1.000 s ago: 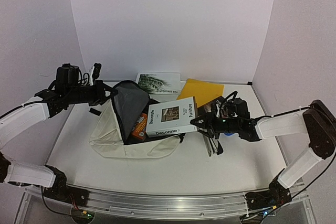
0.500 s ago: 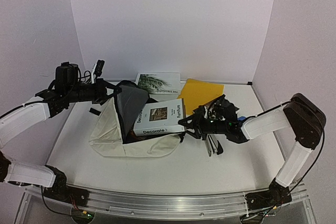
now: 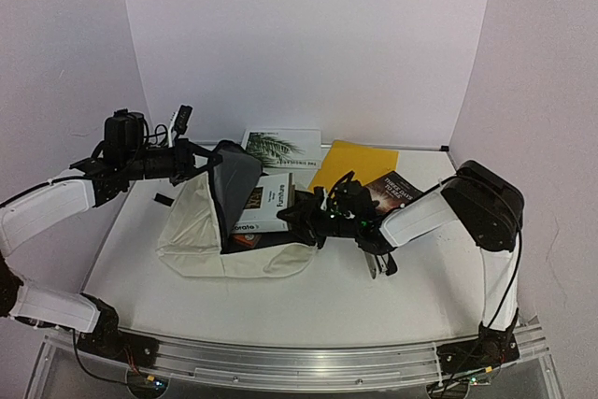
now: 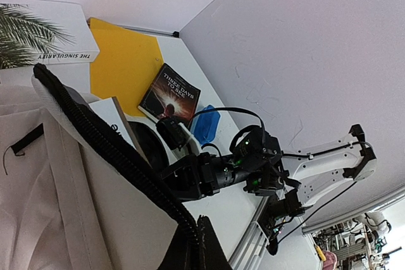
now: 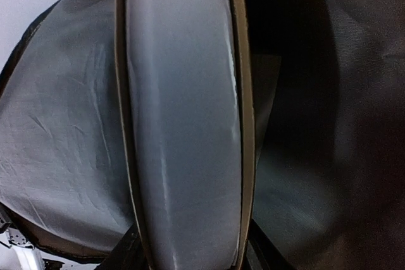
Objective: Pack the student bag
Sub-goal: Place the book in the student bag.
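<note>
The cream student bag [image 3: 192, 231] lies on its side at left centre, its mouth facing right and its dark grey lining [image 3: 234, 175] showing. My left gripper [image 3: 201, 158] is shut on the bag's zipper edge [image 4: 126, 162] and holds the flap up. My right gripper [image 3: 297, 215] is opening around a white "Decorate Furniture" book [image 3: 266, 205], which sits partly inside the bag's mouth. In the right wrist view the book's page edge [image 5: 183, 124] fills the middle between my fingers, with grey lining [image 5: 57, 143] around it. An orange item [image 3: 245, 239] lies inside the bag under the book.
Behind the bag lies a white palm-leaf book [image 3: 280, 149], a yellow folder [image 3: 360, 163] and a dark paperback [image 3: 392, 189]. A black object [image 3: 376, 263] lies on the table under my right arm. A blue item [image 4: 205, 124] shows in the left wrist view.
My right gripper has carried the white book leftward and down, further into the bag's mouth. My left gripper still holds the flap up, a little higher.
</note>
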`<state>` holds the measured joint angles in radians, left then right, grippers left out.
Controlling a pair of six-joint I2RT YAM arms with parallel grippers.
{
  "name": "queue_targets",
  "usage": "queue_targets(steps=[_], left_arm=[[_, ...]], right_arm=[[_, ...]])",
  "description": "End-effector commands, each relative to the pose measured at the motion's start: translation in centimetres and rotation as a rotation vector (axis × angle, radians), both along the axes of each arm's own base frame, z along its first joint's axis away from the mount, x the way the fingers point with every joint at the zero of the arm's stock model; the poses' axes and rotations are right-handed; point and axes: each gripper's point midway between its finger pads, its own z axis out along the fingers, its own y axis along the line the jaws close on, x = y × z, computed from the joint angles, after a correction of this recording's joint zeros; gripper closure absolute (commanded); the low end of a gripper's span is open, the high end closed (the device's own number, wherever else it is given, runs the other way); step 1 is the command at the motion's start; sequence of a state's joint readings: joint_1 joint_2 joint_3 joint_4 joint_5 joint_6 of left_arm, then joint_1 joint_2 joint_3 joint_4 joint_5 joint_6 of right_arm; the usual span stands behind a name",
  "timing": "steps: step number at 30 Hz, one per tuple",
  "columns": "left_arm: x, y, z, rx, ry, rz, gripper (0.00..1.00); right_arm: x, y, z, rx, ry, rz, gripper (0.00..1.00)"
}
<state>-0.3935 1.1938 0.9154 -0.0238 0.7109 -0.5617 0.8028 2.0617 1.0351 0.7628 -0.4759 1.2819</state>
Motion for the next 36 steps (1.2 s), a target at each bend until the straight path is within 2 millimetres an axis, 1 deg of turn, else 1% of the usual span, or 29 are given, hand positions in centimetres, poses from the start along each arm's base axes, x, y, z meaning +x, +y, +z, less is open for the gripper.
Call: queue_targets(steps=[1,4,5,6,7,9,11,14,16,17,18,20,25,31,35,36], left_arm=[[0.5,-0.4,3.2,-0.079,-0.102,-0.012,1.00],[1.5,0.0,2.3,-0.056,-0.063,0.045,1.00],[1.6,0.1,2.2,-0.052,-0.058,0.054,1.00],[1.8,0.2,2.1,-0.049,-0.058,0.065,1.00],[1.8,0.2,2.3,-0.050,-0.062,0.068,1.00],[1.8,0.2,2.5,-0.053,-0.065,0.065,1.00],[1.9,0.1,2.6,-0.051,-0.068,0.061,1.00],[1.9,0.0,2.6,-0.044,-0.066,0.054,1.00],[2.0,0.0,2.5,-0.042,-0.063,0.051,1.00],[2.0,-0.1,2.5,-0.041,-0.062,0.050,1.00],[2.0,-0.1,2.5,-0.041,-0.061,0.049,1.00],[2.0,-0.1,2.6,-0.042,-0.059,0.047,1.00],[1.9,-0.2,3.0,-0.040,-0.064,0.043,1.00],[1.6,-0.6,3.1,-0.035,-0.064,0.002,1.00],[1.5,-1.0,3.2,-0.042,-0.063,-0.030,1.00],[1.5,-1.1,3.1,-0.043,-0.062,-0.039,1.00]], right_arm=[[1.5,2.0,2.6,0.025,-0.118,-0.015,0.50],[2.0,1.4,2.3,-0.077,-0.156,-0.028,0.38],[2.0,1.1,2.1,-0.106,-0.162,-0.032,0.35],[2.2,0.6,2.6,-0.143,-0.185,-0.048,0.31],[2.1,-0.1,2.1,-0.208,-0.198,-0.050,0.26],[2.4,-1.7,2.2,-0.306,-0.233,-0.085,0.20],[2.4,-2.9,1.9,-0.381,-0.250,-0.098,0.17],[2.4,-3.8,1.9,-0.437,-0.266,-0.109,0.15],[2.2,-3.7,2.0,-0.434,-0.270,-0.092,0.18],[2.1,-3.2,2.0,-0.420,-0.271,-0.070,0.22],[2.0,-2.9,2.1,-0.410,-0.270,-0.056,0.24],[1.9,-1.9,1.8,-0.387,-0.259,-0.019,0.34],[1.9,-0.3,0.9,-0.358,-0.259,0.037,0.50],[2.5,1.7,0.3,-0.323,-0.266,0.081,0.57],[3.1,3.5,1.3,-0.229,-0.278,0.100,0.62],[3.2,4.3,1.4,-0.198,-0.282,0.107,0.63]])
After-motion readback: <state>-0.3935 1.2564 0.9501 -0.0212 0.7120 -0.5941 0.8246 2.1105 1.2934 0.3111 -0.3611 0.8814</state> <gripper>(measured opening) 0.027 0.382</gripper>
